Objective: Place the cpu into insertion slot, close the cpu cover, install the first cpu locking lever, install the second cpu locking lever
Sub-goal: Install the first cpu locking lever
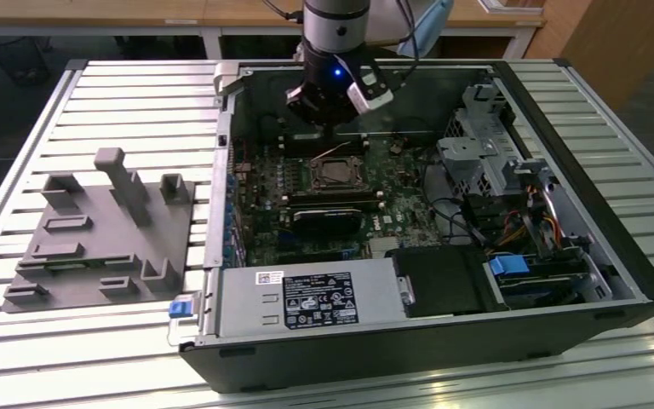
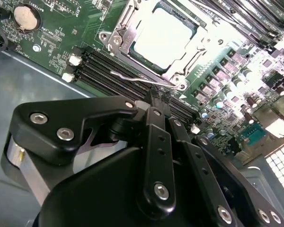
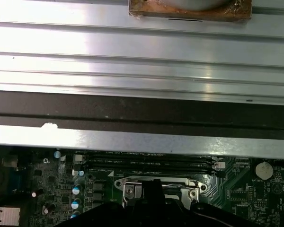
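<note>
Second wrist view gives what the others do not: the cpu (image 2: 163, 35) lies seated in its socket, its pale top showing through the window of the cpu cover (image 2: 117, 37), which lies flat over it. One wire locking lever (image 2: 137, 77) runs along the socket edge nearest the hand (image 2: 154, 100). The fingers look pressed together with nothing between them, the tip just beside that lever; I cannot tell whether they touch.

The exterior view shows the arm upright over the open computer case (image 1: 361, 358) on the slatted desk (image 1: 134, 94), the hand low just beyond the insertion slot (image 1: 336, 175). One grey fixture (image 1: 100, 230) sits well apart at the exterior view's left. One coin battery (image 3: 263, 169) shows in both wrist views.
</note>
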Robot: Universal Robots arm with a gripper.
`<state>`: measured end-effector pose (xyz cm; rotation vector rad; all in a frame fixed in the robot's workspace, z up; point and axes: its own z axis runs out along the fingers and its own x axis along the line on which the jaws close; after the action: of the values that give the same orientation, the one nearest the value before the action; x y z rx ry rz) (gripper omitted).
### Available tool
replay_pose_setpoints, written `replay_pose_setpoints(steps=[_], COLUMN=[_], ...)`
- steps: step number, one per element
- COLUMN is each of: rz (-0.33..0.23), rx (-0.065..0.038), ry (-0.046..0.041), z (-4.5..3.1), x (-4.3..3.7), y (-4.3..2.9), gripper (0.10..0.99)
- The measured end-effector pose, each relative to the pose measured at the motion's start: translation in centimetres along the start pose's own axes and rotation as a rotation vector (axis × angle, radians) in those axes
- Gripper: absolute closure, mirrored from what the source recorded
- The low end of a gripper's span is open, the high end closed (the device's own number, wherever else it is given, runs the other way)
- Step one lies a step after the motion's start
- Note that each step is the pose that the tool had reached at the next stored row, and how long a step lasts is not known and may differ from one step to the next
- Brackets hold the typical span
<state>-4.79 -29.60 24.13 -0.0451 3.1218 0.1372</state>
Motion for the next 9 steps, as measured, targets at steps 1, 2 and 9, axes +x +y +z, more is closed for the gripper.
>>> replay_pose_setpoints(steps=[1,2,9], rz=[0.000,0.000,0.000], rx=[0.000,0.000,0.000], ry=[-0.0001,-0.0002,-0.0002], z=[0.02,0.03,0.10], x=[-0.01,-0.02,-0.34], y=[0.00,0.00,-0.02], gripper=[0.980,0.980,0.980])
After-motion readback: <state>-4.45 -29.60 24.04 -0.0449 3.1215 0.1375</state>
